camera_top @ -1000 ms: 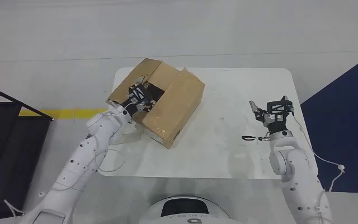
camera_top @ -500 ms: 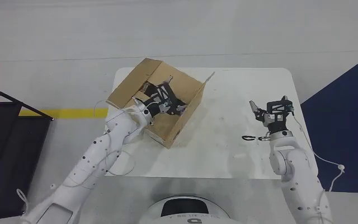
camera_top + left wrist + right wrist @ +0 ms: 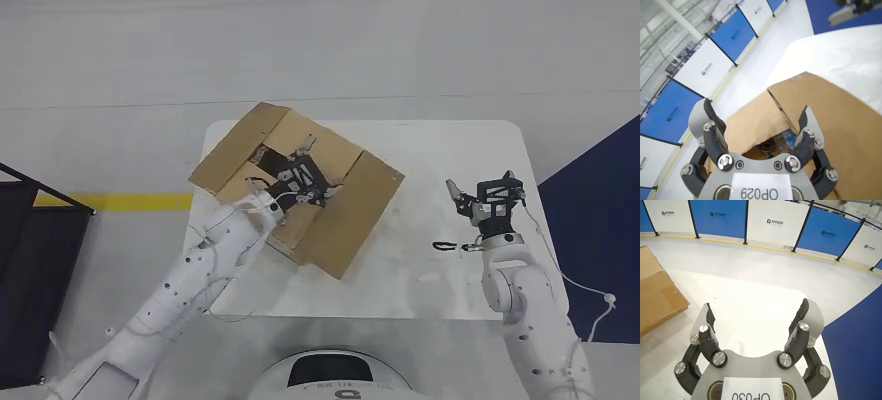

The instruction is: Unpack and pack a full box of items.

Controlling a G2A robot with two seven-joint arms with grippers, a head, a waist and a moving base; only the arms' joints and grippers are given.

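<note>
On the white counter (image 3: 430,270) the cardboard box flap (image 3: 365,210) has swung open; my left claw (image 3: 755,104) gapes over it, right claw (image 3: 755,302) wide. Unpacking can start.

The cardboard box (image 3: 290,232) takes up the left half of the table (image 3: 430,170), with its top open. Its near-right flap (image 3: 362,205) lies spread toward the table's middle, and its far-left flap (image 3: 232,152) juts past the table's far left corner, so both block a low approach from those sides. The left gripper (image 3: 300,180), fingers apart, sits at the opening and takes up the way in from above. Inside, a black round part (image 3: 767,146) and a blue packet (image 3: 789,135) crowd the gap under a flap. Bare table top gives open passage between the near-right flap and the right gripper (image 3: 480,182), which is spread wide near the right edge.
</note>
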